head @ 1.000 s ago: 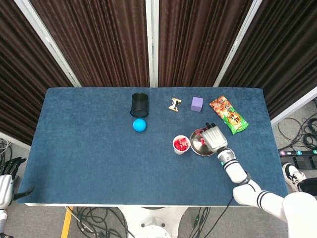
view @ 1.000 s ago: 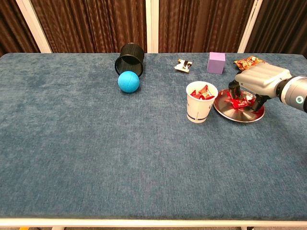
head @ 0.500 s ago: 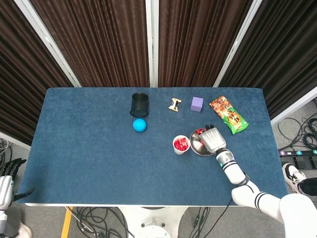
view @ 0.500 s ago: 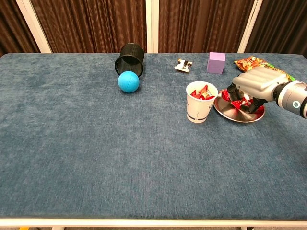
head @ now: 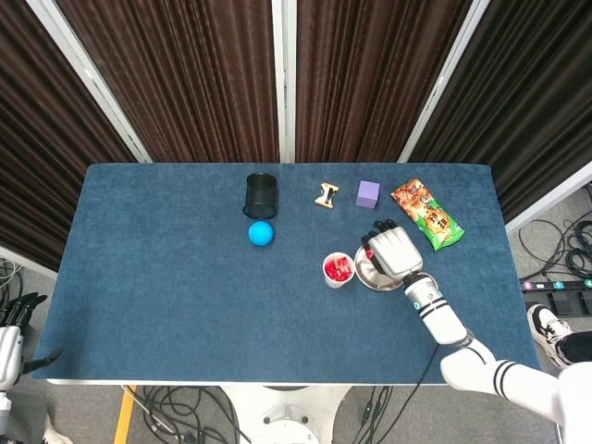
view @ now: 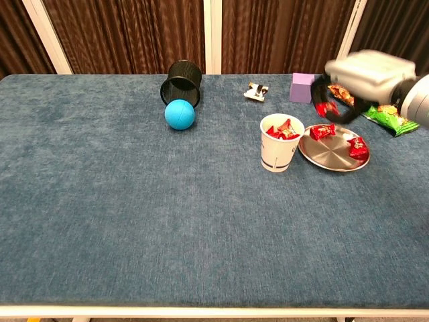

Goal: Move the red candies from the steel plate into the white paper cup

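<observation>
The steel plate (view: 332, 153) lies right of the white paper cup (view: 279, 153), which holds several red candies (view: 282, 129). Two red candies (view: 322, 131) stay on the plate, the second near its right rim (view: 357, 144). My right hand (view: 365, 75) hovers above the plate's far side, blurred, with its dark fingers (view: 318, 94) curled down and pinching one red candy (view: 322, 109). From the head view the right hand (head: 392, 252) covers most of the plate (head: 367, 274), beside the cup (head: 339, 269). My left hand (head: 13, 326) hangs off the table's front left corner, holding nothing.
A black cup (view: 181, 83) lies on its side at the back with a blue ball (view: 180, 114) in front of it. A small wrapped item (view: 256, 91), a purple cube (view: 301, 87) and a snack bag (view: 385, 113) line the far right.
My right hand has risen from the plate's surface to well above it, carrying one red candy. Two candies it covered now show on the plate.
</observation>
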